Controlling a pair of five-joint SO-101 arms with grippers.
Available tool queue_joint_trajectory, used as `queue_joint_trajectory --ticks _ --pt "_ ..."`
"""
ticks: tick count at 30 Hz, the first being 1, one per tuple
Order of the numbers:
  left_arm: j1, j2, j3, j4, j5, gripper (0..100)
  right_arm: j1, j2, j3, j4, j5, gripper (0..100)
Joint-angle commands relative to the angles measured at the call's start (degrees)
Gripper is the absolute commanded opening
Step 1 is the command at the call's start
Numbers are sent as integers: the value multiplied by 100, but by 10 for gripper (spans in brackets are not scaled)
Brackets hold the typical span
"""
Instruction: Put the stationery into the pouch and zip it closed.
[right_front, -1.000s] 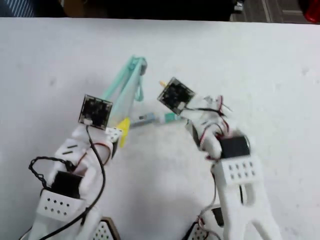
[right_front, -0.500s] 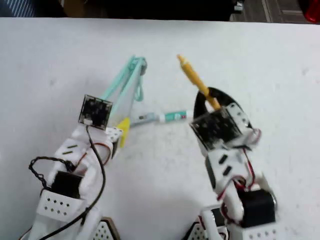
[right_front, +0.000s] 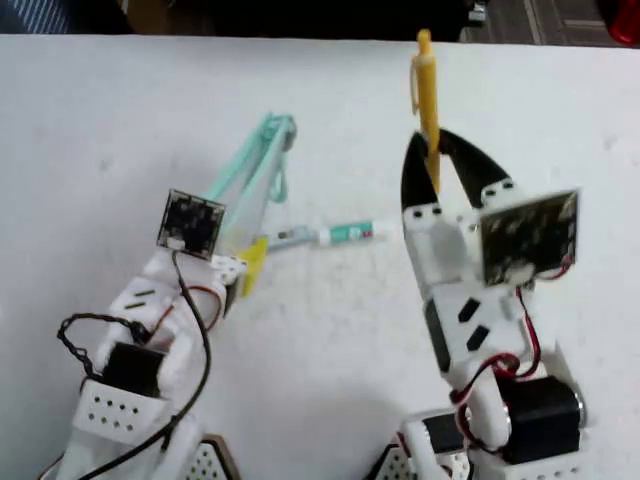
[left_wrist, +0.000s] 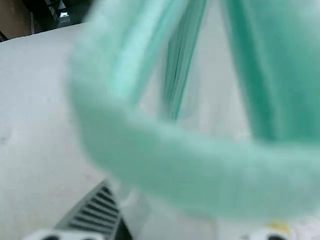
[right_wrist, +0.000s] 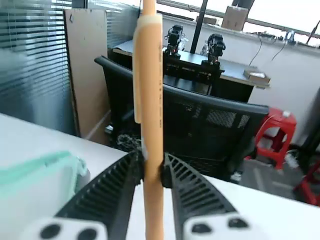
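Smooth yellow plastic pen (right_front: 427, 95), mint cloth pouch (right_front: 258, 155), matt table (right_front: 100, 120)

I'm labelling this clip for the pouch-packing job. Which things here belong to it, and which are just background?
Part of the job: teal pouch; yellow pen, clamped in the right gripper; teal-and-white pen lying on the white table.
Just lying about: black mesh chair and red stool, in the room beyond the table.
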Motion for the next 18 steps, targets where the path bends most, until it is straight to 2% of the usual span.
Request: queue_joint_trajectory --ticks 1,7,18 --pt "145 -48 -35 -62 97 249 -259 242 -651 -145 -765 17" --pt "497 -48 -35 53 -246 249 -1235 760 -870 -1077 -941 17" --pt "462 -48 -35 62 -264 249 -2325 1640 -862 -1420 -958 17"
